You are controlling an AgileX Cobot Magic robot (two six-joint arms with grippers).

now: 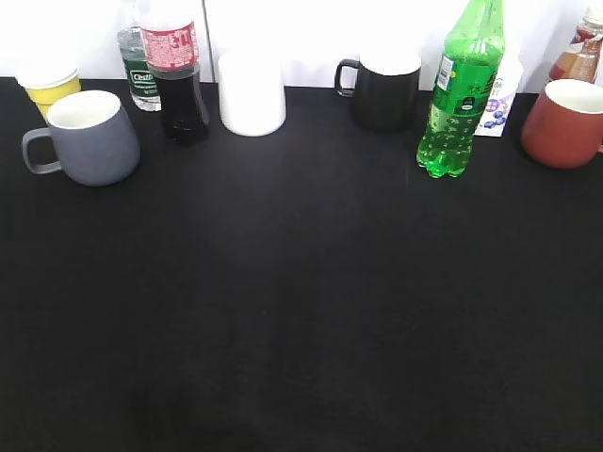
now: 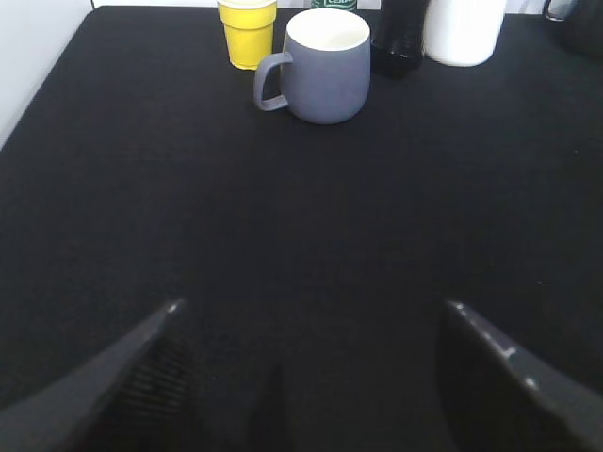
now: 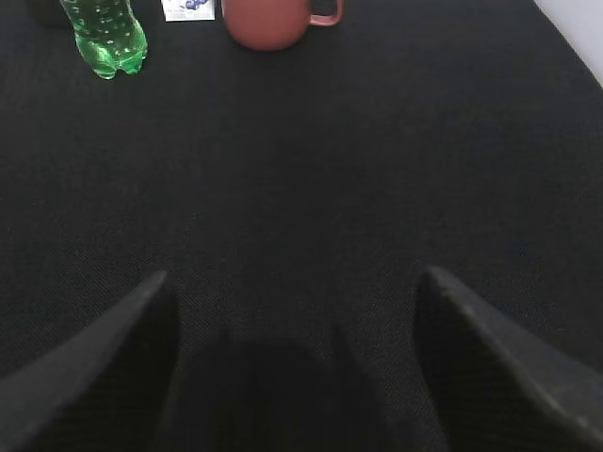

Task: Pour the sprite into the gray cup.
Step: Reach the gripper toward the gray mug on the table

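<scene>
The sprite (image 1: 462, 94), a tall bright-green bottle, stands upright at the back right of the black table; its base shows in the right wrist view (image 3: 105, 38) at the top left. The gray cup (image 1: 89, 137), blue-gray with a white inside and its handle to the left, stands at the back left; it also shows in the left wrist view (image 2: 325, 66). My left gripper (image 2: 311, 311) is open and empty, well short of the gray cup. My right gripper (image 3: 292, 282) is open and empty, well short of the sprite. Neither gripper shows in the exterior view.
Along the back stand a yellow cup (image 1: 52, 87), a small clear green-labelled bottle (image 1: 139, 66), a dark cola bottle (image 1: 179, 75), a white cup (image 1: 252, 92), a black mug (image 1: 384, 89), a small carton (image 1: 499, 99) and a reddish-brown mug (image 1: 563, 122).
</scene>
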